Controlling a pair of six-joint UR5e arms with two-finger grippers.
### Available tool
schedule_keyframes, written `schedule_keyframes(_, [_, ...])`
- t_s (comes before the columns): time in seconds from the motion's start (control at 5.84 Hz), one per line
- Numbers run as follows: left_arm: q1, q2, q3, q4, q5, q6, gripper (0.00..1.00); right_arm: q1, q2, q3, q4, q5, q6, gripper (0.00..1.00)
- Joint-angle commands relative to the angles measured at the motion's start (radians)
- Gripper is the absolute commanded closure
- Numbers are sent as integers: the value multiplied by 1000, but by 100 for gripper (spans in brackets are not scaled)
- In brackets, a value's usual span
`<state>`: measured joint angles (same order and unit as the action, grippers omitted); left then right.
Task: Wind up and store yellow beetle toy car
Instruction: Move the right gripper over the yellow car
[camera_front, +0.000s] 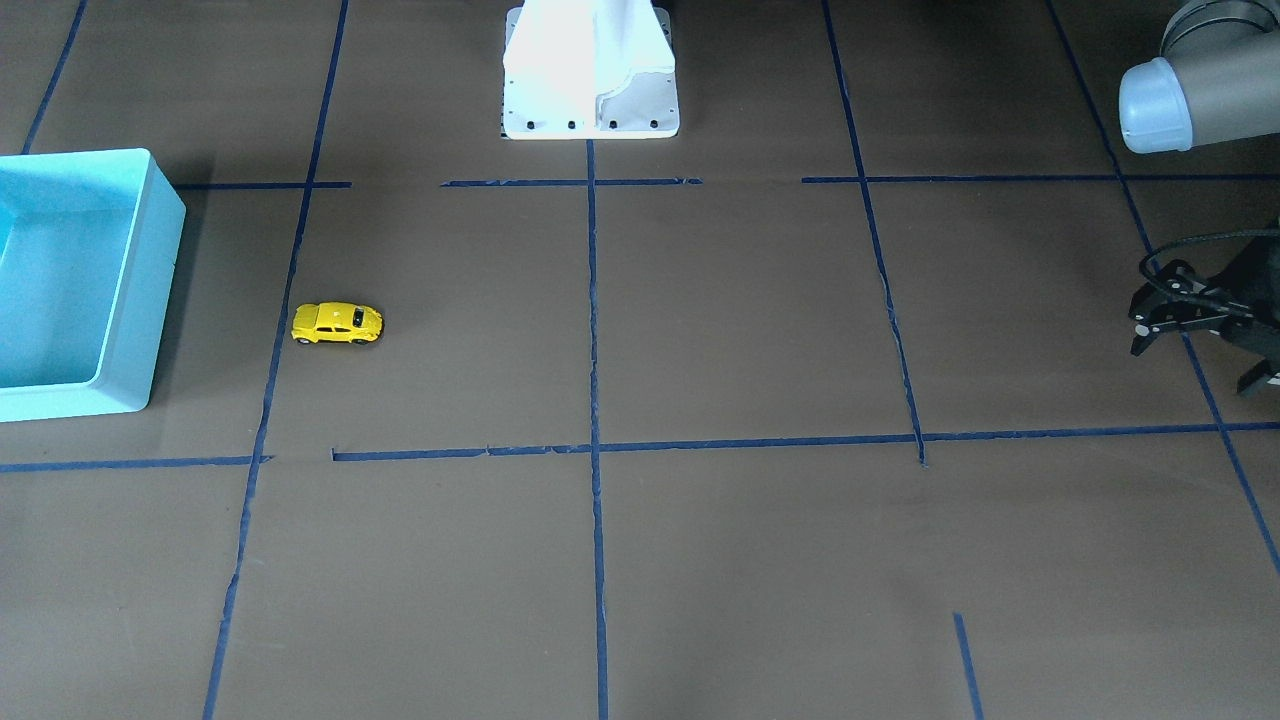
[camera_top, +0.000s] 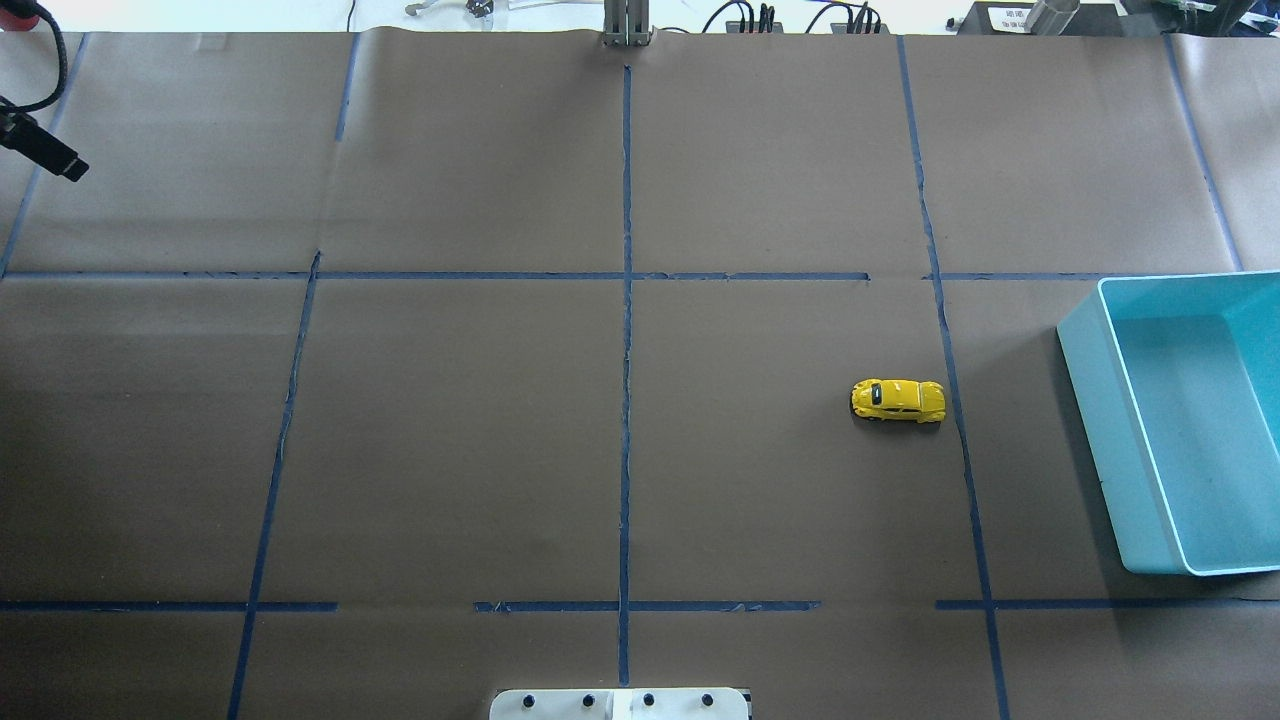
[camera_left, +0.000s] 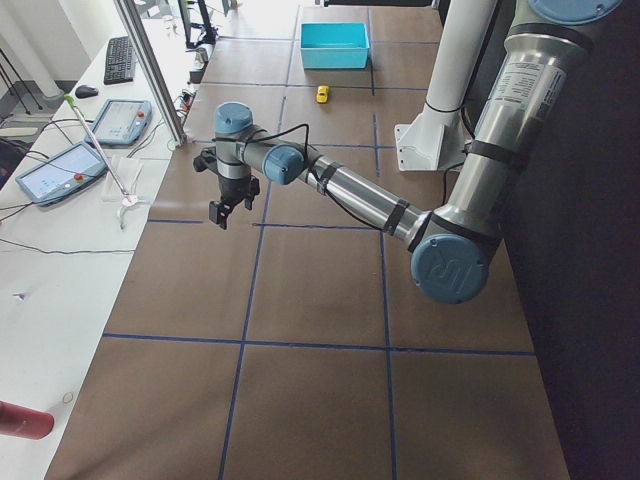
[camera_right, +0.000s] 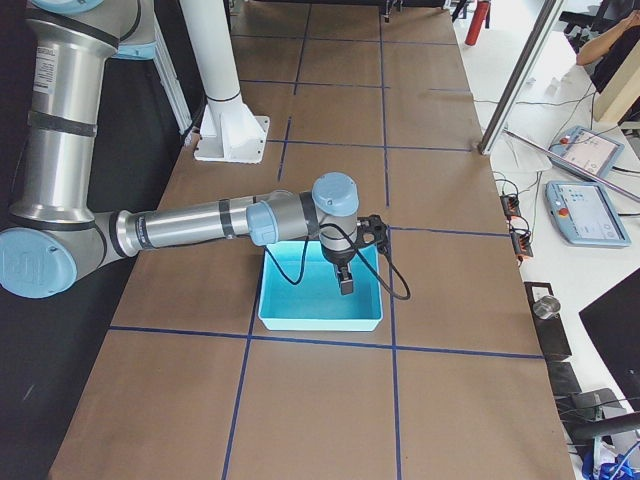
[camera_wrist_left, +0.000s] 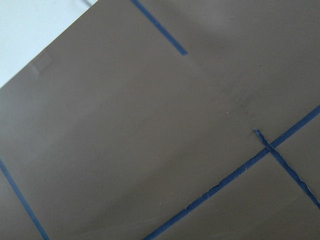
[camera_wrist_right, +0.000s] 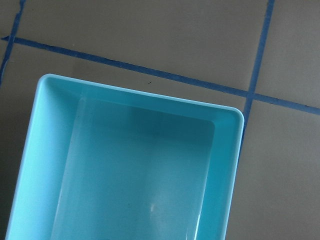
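Note:
The yellow beetle toy car (camera_front: 337, 323) stands on its wheels on the brown table, a short way from the turquoise bin (camera_front: 150, 280). It also shows in the overhead view (camera_top: 898, 400) and small in the exterior left view (camera_left: 322, 94). My left gripper (camera_front: 1200, 360) hangs far from the car at the table's other end, fingers spread and empty. My right gripper (camera_right: 344, 285) hovers over the bin (camera_right: 320, 320); I cannot tell if it is open or shut. The right wrist view looks down into the bin (camera_wrist_right: 230, 150), which holds nothing.
The robot's white base (camera_front: 590, 100) stands at the table's near middle edge. Blue tape lines (camera_top: 626, 300) divide the brown table into squares. Control tablets (camera_left: 60, 170) lie on a white side table beyond the left arm.

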<state>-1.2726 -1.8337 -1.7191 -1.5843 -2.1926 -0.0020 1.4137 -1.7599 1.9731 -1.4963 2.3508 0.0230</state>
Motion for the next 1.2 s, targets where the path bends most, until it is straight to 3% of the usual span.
schedule_keyframes(0.0, [-106, 126, 36, 0, -16, -30, 0, -80, 46, 26, -1, -5, 0, 0])
schedule_keyframes(0.51, [-307, 268, 50, 4, -61, -30, 0, -339, 177, 47, -2, -88, 0, 0])
schedule_keyframes(0.68, [-351, 271, 76, 3, -62, -29, 0, -422, 225, 70, -4, -114, 0, 0])
schedule_keyframes(1.03, [-352, 271, 85, -9, -95, -29, 0, -586, 238, 147, -1, -224, -6, 0])
